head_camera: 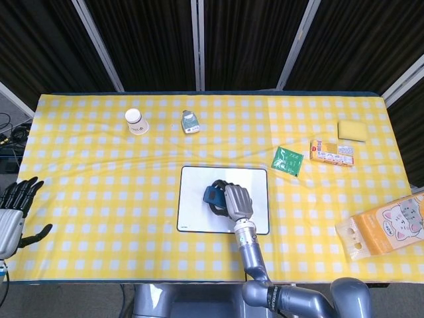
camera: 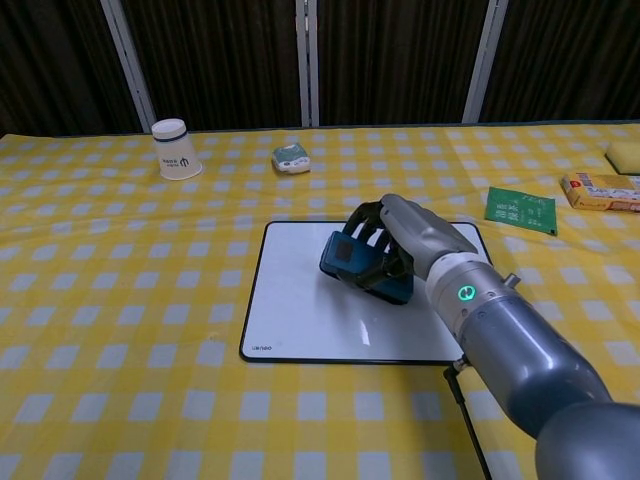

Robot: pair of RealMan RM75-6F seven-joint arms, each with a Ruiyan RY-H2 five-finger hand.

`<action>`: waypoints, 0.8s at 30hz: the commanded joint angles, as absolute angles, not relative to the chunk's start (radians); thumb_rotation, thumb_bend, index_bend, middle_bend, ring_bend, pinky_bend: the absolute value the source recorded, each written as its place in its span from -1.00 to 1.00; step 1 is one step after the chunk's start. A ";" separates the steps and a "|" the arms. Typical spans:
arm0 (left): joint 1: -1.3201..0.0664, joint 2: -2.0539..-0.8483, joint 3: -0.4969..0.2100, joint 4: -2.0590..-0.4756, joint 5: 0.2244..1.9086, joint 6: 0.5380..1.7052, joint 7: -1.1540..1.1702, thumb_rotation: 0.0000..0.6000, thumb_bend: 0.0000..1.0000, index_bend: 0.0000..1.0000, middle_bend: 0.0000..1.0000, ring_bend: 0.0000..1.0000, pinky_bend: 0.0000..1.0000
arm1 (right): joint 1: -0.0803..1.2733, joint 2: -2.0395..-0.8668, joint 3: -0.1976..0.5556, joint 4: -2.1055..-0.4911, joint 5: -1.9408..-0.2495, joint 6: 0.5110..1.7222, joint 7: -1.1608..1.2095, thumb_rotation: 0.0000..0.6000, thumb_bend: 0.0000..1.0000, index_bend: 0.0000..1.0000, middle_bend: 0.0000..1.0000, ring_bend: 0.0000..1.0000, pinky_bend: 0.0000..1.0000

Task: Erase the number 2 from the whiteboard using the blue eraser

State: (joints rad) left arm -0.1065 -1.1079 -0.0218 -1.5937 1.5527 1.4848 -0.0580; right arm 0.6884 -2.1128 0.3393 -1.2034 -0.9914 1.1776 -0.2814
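Your right hand grips the blue eraser over the whiteboard center; left hand idle w/ fingers spread, off table's edge.

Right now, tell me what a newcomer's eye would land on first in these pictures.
First, the right hand holding the blue eraser over the middle of the whiteboard, which lies at the centre of the yellow checked tablecloth. Next, the orange cat-printed package at the table's right edge. The left hand hangs off the left edge, fingers apart, holding nothing.
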 commanded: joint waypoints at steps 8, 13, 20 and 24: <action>-0.110 -1.107 -0.021 -1.594 1.548 1.475 -0.063 1.00 -0.49 -0.91 -1.00 -1.00 -1.00 | 0.656 -2.071 0.344 -1.198 -1.001 1.175 -0.281 1.00 -0.29 0.72 0.42 0.31 0.44; -0.111 -1.107 -0.019 -1.598 1.548 1.472 -0.059 1.00 -0.50 -0.91 -1.00 -1.00 -1.00 | 0.615 -2.033 0.333 -1.209 -0.989 1.180 -0.278 1.00 -0.29 0.72 0.42 0.31 0.44; -0.113 -1.108 -0.015 -1.606 1.557 1.472 -0.050 1.00 -0.50 -0.91 -1.00 -1.00 -1.00 | 0.586 -1.992 0.333 -1.229 -0.990 1.189 -0.282 1.00 -0.29 0.72 0.42 0.31 0.44; -0.115 -1.107 -0.017 -1.606 1.553 1.470 -0.056 1.00 -0.50 -0.91 -1.00 -1.00 -1.00 | 0.579 -1.983 0.336 -1.248 -0.992 1.190 -0.279 1.00 -0.29 0.72 0.42 0.31 0.44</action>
State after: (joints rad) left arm -0.1146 -1.1073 -0.0166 -1.6058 1.5536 1.4700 -0.0551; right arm 0.5811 -1.9844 0.3348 -1.2443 -0.9913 1.1898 -0.2804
